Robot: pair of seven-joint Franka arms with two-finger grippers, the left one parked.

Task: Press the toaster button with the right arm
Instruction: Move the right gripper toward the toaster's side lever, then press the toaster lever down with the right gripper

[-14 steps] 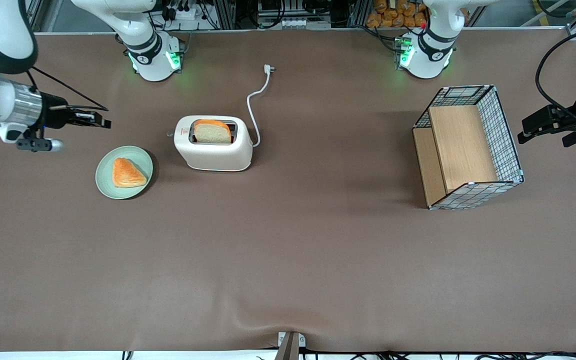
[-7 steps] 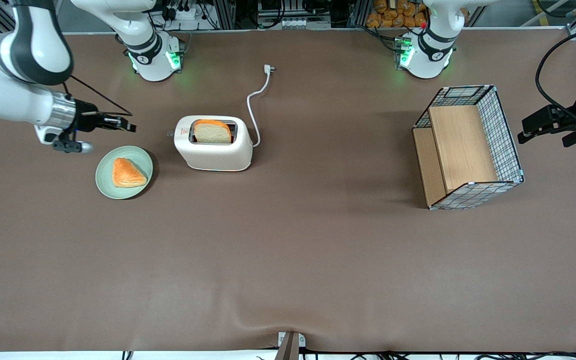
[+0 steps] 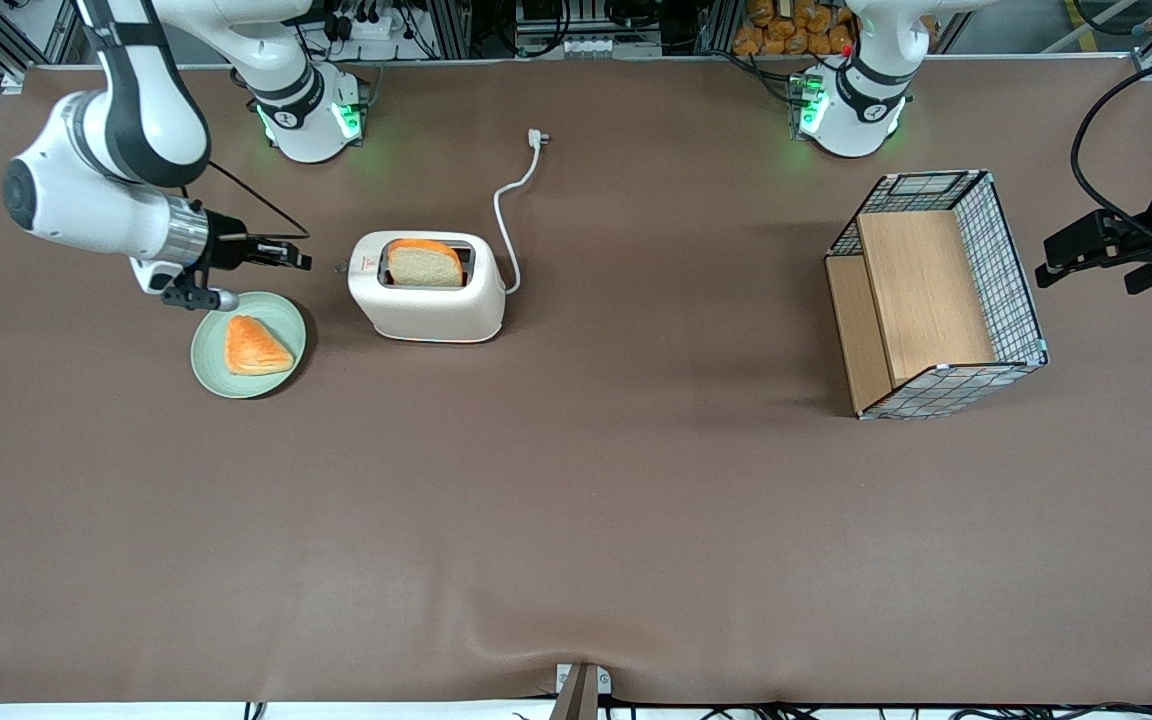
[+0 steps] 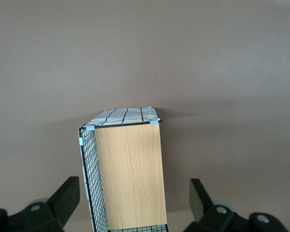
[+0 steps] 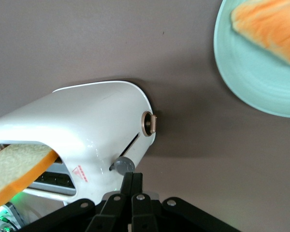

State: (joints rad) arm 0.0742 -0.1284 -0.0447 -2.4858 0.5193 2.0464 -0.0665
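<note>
A brown mat covers the table (image 3: 576, 520), with metal framing (image 3: 536, 30) along its edge.

The toaster (image 3: 428, 300) is cream white with a small red mark. Its toaster button (image 5: 122, 165) is grey. The black claw (image 3: 298, 262) sits near it, by a green plate (image 3: 211, 365). The counter (image 3: 576, 520) is brown.

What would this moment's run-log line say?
phase: approach | gripper: shut, level with toaster end, just short of toaster button | bread slice: up in slot | contact: none
</note>
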